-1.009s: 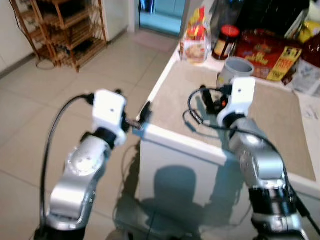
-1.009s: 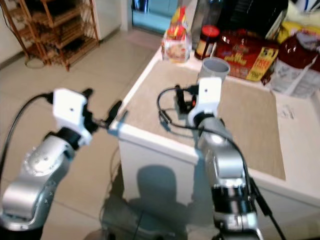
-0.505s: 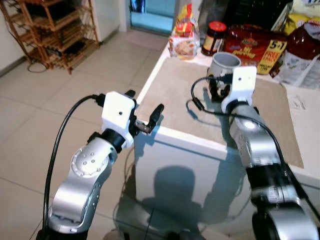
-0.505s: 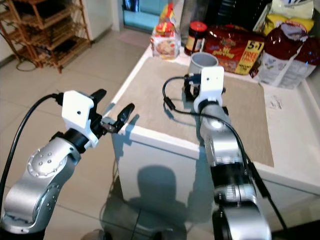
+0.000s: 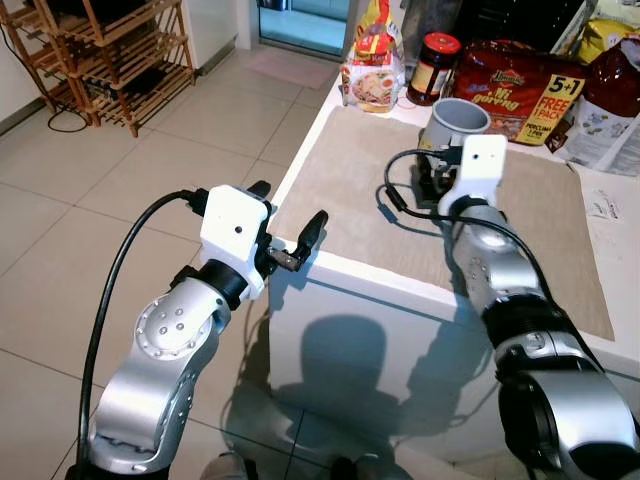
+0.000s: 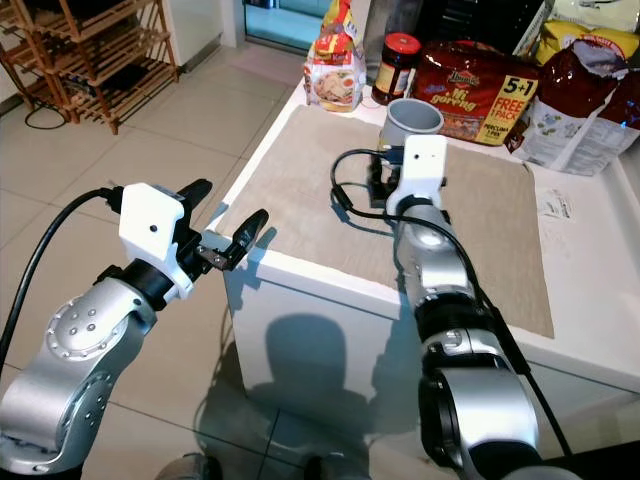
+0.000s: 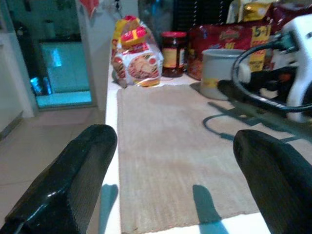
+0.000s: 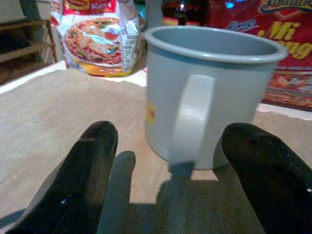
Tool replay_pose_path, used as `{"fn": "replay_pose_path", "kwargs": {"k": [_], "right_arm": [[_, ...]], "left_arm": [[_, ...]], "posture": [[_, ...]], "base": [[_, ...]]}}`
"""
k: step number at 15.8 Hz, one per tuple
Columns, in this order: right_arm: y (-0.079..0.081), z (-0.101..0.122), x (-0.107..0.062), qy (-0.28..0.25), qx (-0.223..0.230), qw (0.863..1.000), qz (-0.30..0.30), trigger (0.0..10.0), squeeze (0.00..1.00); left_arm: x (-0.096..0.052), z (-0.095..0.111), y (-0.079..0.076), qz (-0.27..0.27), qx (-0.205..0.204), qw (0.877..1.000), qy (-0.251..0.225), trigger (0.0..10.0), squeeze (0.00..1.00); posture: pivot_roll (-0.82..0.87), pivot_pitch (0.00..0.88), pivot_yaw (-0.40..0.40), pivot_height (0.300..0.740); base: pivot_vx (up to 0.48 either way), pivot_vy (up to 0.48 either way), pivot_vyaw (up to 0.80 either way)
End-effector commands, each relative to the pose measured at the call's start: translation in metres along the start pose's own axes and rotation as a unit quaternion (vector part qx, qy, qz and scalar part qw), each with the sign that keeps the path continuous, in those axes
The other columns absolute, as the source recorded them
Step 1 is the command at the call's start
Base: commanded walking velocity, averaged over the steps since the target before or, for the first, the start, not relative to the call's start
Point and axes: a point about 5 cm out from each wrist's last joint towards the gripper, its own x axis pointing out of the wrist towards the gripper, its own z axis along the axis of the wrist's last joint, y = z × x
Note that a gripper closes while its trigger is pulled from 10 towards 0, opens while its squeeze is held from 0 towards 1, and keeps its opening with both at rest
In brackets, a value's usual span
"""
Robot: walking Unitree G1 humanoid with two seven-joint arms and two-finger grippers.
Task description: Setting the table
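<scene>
— Right claw (image 8: 165, 170)?
— Spread wide, holding nothing, low over the beige mat (image 5: 370, 190), just short of the grey mug (image 6: 411, 122), handle facing it.
— Left claw (image 5: 290, 225)?
— Fingers parted, empty, off the counter (image 5: 620, 215) corner.
— Mug's place?
— Upright at the mat's far edge, before the noodle packs (image 6: 470, 80).

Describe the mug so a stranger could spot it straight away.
On the white table lies a beige placemat; at its far edge, before a row of food packets, stands the grey mug. The right gripper, fingers open, points at its handle. Unlike the red noodle packet and dark jar behind, it is plain, open-topped and grey.
</scene>
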Motion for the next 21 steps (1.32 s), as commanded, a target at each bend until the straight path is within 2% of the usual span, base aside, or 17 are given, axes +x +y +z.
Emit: {"fn": "replay_pose_path", "kwargs": {"k": [1, 5, 6, 7, 21], "right_arm": [[-0.003, 0.002, 0.003, -0.008, 0.021, 1.0, -0.003, 10.0, 0.0], [-0.003, 0.003, 0.008, -0.001, 0.054, 0.998, -0.007, 10.0, 0.0], [-0.003, 0.006, 0.009, -0.003, 0.059, 0.998, -0.005, 7.6, 0.0], [-0.002, 0.008, 0.011, -0.007, 0.062, 0.998, -0.002, 0.0, 0.0], [-0.003, 0.01, 0.013, -0.012, 0.064, 0.998, 0.0, 0.0, 0.0]], "left_arm": [[-0.003, 0.002, -0.009, -0.038, -0.014, 0.999, -0.002, 10.0, 0.0], [-0.006, 0.003, -0.021, -0.075, -0.027, 0.997, -0.002, 10.0, 0.0], [-0.006, 0.003, -0.021, -0.076, -0.028, 0.997, -0.002, 10.0, 0.0], [-0.007, 0.003, -0.021, -0.076, -0.027, 0.997, -0.001, 10.0, 0.0], [-0.005, 0.004, -0.021, -0.081, -0.025, 0.996, -0.005, 10.0, 0.0]], "posture": [[0.05, 0.121, -0.105, 0.74], [0.05, 0.122, -0.113, 0.74], [0.05, 0.123, -0.115, 0.74], [0.05, 0.123, -0.115, 0.74], [0.05, 0.108, -0.116, 0.74]], "base": [[0.0, 0.0, 0.0], [0.0, 0.0, 0.0], [0.0, 0.0, 0.0], [0.0, 0.0, 0.0], [0.0, 0.0, 0.0]]}}
